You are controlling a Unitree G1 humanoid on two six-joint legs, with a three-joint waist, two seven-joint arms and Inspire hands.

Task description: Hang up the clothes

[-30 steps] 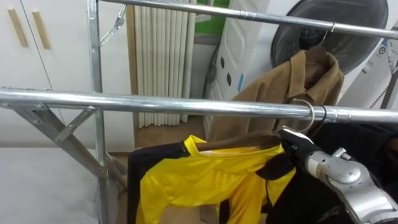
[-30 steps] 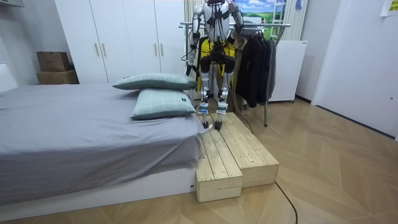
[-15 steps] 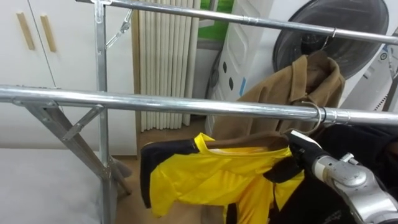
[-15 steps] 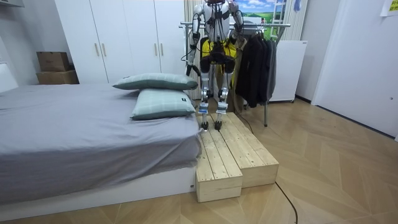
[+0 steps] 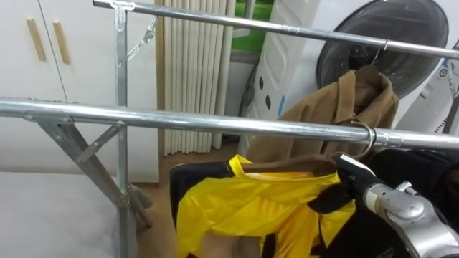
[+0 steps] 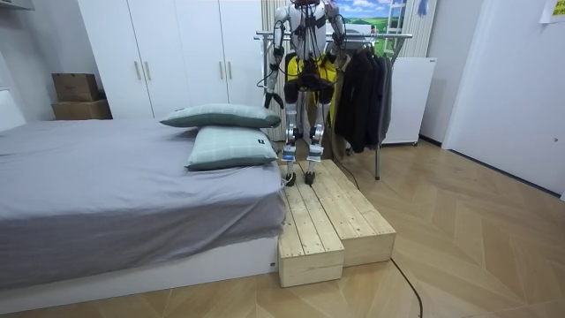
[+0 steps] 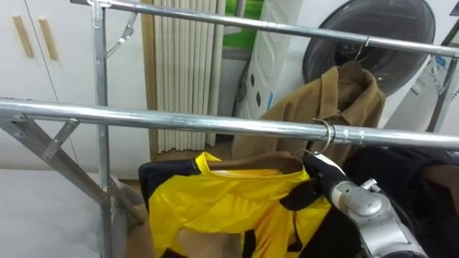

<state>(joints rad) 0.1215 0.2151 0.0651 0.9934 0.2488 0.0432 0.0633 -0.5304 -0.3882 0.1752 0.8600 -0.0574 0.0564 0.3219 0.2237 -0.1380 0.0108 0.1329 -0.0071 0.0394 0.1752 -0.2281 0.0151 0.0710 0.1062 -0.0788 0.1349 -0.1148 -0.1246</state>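
Observation:
A yellow and black jacket [image 5: 251, 204] hangs on a wooden hanger. The hanger's metal hook [image 5: 363, 136] is looped over the near rail [image 5: 179, 120] of the steel clothes rack. My right hand [image 5: 353, 174] comes in from the lower right and is shut on the hanger's end just under the hook, with black cloth bunched against it. In the right eye view the same hand [image 7: 320, 175] sits below the hook [image 7: 324, 136]. In the room view I stand on a wooden platform [image 6: 327, 208], facing the rack.
A brown coat [image 5: 351, 97] hangs from the far rail [image 5: 287, 29]. Dark clothes [image 5: 423, 161] crowd the near rail at the right. The rack's upright and slanted brace [image 5: 86, 158] stand at the left. Behind are a washing machine and a white wardrobe [image 5: 43, 43].
The whole picture has slid a little to the right, which is the camera's own shift. My right hand stays on the hanger under the hook.

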